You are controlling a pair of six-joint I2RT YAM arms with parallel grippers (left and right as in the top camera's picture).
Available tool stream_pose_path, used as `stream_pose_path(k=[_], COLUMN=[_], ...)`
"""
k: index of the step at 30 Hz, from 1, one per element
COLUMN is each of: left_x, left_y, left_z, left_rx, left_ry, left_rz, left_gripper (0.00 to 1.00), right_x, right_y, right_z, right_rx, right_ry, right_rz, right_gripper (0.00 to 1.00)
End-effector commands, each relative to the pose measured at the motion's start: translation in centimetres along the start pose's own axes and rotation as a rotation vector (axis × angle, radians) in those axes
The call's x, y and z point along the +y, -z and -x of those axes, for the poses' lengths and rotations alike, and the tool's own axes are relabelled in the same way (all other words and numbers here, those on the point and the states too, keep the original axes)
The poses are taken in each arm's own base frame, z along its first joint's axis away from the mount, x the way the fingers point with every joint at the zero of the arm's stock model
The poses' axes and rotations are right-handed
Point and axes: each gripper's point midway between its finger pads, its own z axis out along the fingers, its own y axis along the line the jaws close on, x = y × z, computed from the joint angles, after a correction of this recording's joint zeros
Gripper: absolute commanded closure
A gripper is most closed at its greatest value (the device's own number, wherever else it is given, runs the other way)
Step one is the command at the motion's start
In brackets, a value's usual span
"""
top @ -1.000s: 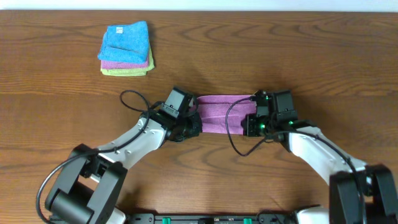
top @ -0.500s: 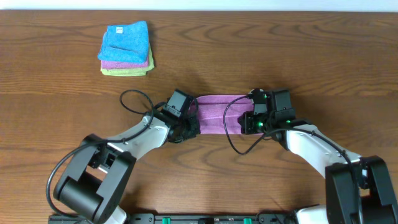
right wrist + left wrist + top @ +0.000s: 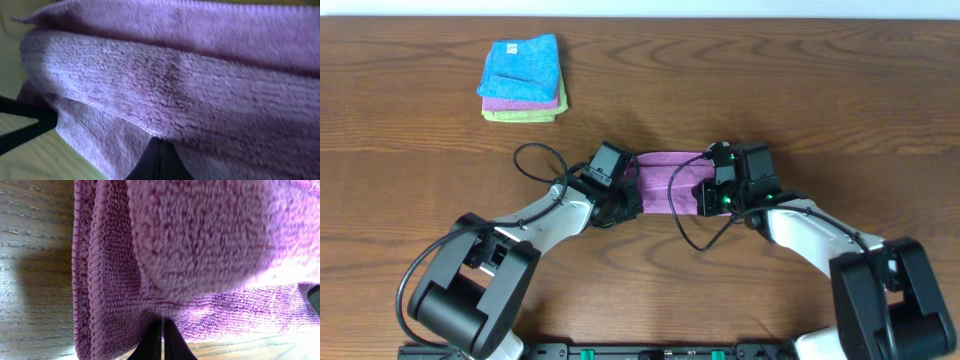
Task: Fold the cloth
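Observation:
The purple cloth (image 3: 667,180) lies as a narrow folded band in the middle of the wooden table, bunched between my two grippers. My left gripper (image 3: 633,199) is shut on its left end. In the left wrist view the closed fingertips (image 3: 163,332) pinch the near edge of the cloth (image 3: 200,245), whose layered stitched edges hang at the left. On the opposite end, my right gripper (image 3: 704,197) is also shut, but empty, over the fabric. The right wrist view shows that gripper's closed, empty fingertips at a fold of the cloth (image 3: 200,85), which fills the view.
A stack of folded cloths (image 3: 523,78), blue on purple on light green, sits at the back left of the table (image 3: 840,90). Black cables loop from both wrists, one (image 3: 532,155) lying left of the cloth and one (image 3: 682,215) over it.
My right gripper has slid left toward the left gripper, over the cloth without holding it, so the visible purple span is shorter. The left gripper has barely moved.

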Motion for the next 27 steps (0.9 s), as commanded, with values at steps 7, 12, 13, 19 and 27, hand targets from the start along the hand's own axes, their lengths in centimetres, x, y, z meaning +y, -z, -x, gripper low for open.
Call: stream_pose_path(k=[7,12,13,19,27], left_x=[1.4,1.3,1.3,1.3,1.3], left_y=[-1.2,-1.2,-1.2,-1.2,-1.2], left_z=[-1.0,-1.1,-1.1,-1.1,-1.1], left_rx=[0.044,0.049,0.049,0.048,0.049], left_ry=[0.026,0.026,0.026,0.026,0.026], left_rz=[0.047,0.042,0.043,0.043,0.042], left_gripper=[0.94,0.94,0.94,0.94,0.94], right_x=[-2.7,-0.7,-0.3,0.6,5.7], right_y=[-1.0,0.5,0.9,1.7,0.2], right_z=[3.9,9.7,10.6,12.1,7.2], right_rx=[-0.167,-0.415,-0.457,-0.527,-0.248], right_ry=[0.050,0.074,0.068,-0.001,-0.148], right_rz=[-0.167,-0.098,-0.083,-0.025,0.294], right_gripper=[0.95,0.92,0.93,0.95,0.99])
